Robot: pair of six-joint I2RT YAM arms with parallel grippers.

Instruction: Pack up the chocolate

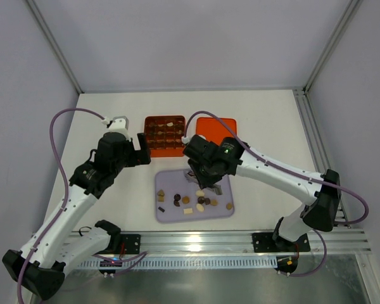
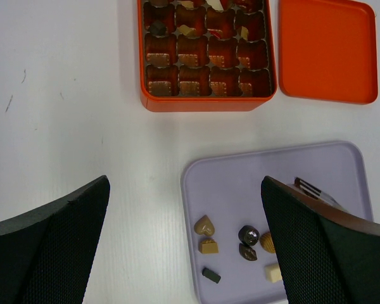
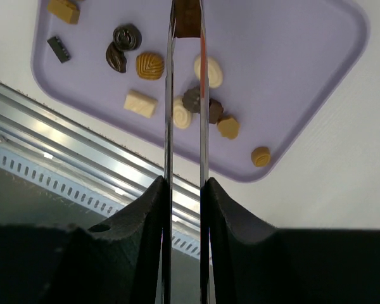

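Note:
Several chocolate pieces (image 1: 193,201), dark brown, tan and cream, lie on a lavender tray (image 1: 177,178); they also show in the left wrist view (image 2: 204,225) and the right wrist view (image 3: 150,65). My right gripper (image 1: 206,176) (image 3: 184,190) is shut on metal tongs (image 3: 169,114). The tong tips pinch a brown piece (image 3: 187,19) above the tray (image 3: 285,50). My left gripper (image 1: 142,152) (image 2: 185,190) is open and empty, over the table at the tray's far left corner (image 2: 272,171). The orange gridded box (image 1: 164,135) (image 2: 206,95) holds a few pieces in its far cells.
The flat orange lid (image 1: 215,130) (image 2: 327,50) lies right of the box. An aluminium rail (image 1: 196,244) (image 3: 82,139) runs along the near table edge, just below the tray. Only the right arm reaches over the tray.

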